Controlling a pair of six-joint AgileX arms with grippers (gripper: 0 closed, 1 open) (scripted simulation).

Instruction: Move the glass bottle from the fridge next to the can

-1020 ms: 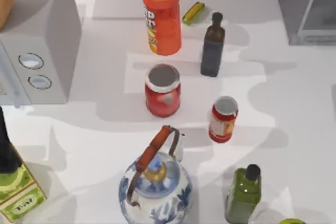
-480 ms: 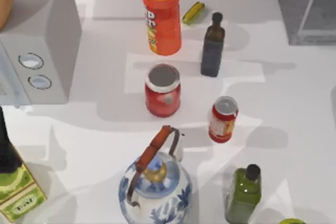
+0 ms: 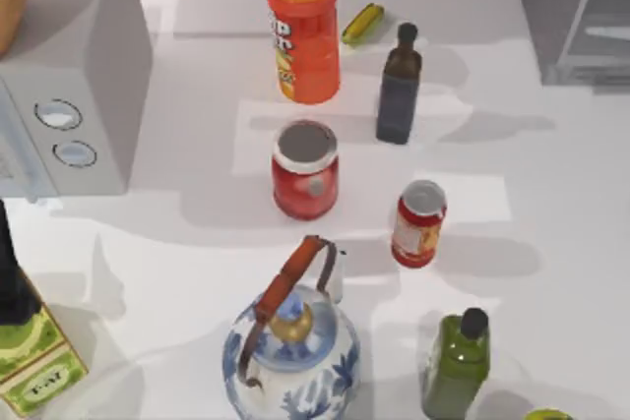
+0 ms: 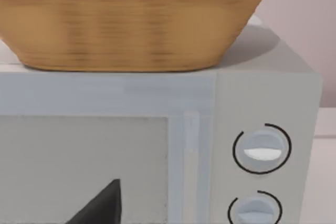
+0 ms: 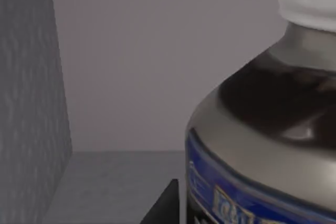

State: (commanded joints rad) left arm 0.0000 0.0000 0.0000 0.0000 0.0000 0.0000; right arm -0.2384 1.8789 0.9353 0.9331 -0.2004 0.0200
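Note:
The glass bottle [image 5: 262, 129] looms very close in the right wrist view, dark glass with a white cap and a blue label, standing on the grey floor inside the fridge [image 5: 31, 103]. A dark part of my right gripper [image 5: 164, 205] shows just beside the bottle's label. From above, the fridge [image 3: 551, 17] is the grey cabinet at the table's far right corner. The can [image 3: 418, 223], small and red with a silver top, stands right of the table's middle. My left gripper [image 4: 100, 205] hangs in front of the white box with two knobs.
Around the can stand a red jar [image 3: 305, 169], a dark square bottle [image 3: 398, 86], an orange crisp tube [image 3: 302, 31], a blue-and-white teapot [image 3: 290, 346] and a green bottle [image 3: 456, 366]. The white box [image 3: 69, 86] with a basket [image 4: 131, 19] on it fills the left.
Shadows on the table's right half have shifted and drawn back toward the fridge. None of the things on the table has moved.

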